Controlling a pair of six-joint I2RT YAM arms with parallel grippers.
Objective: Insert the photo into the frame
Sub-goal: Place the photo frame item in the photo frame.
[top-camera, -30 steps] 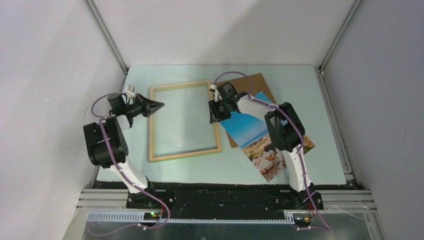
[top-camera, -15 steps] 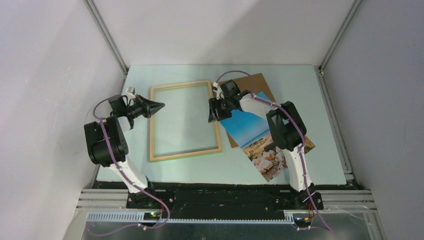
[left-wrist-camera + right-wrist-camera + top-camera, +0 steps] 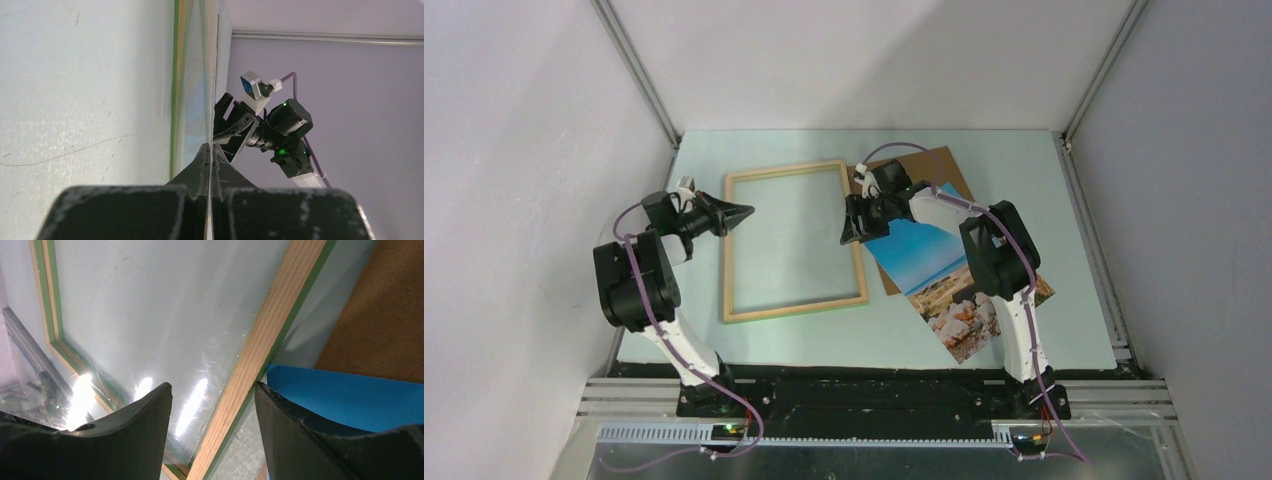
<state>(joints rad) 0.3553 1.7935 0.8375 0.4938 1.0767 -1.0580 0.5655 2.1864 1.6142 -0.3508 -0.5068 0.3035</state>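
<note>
The frame [image 3: 794,308] lies flat on the table with its pale wood side up and glass inside; a green edge shows underneath it. The photo [image 3: 924,255], blue sky over pale rocks, lies face up to its right, partly on a brown backing board [image 3: 929,165]. My right gripper [image 3: 854,232] hovers open over the frame's right rail. In the right wrist view that rail [image 3: 272,325] runs between the parted fingers of the right gripper [image 3: 212,390], and the photo's blue corner [image 3: 350,400] sits just beside them. My left gripper [image 3: 746,211] is shut on the edge of a clear sheet, its tip at the frame's left rail.
White walls close in the pale green table [image 3: 1024,160] on three sides, with metal rails along the corners. The left wrist view looks along the frame's green edge [image 3: 179,75] toward the other arm.
The right gripper's jaws have opened wider and its wrist has turned slightly. The left arm, frame and photo have not visibly moved.
</note>
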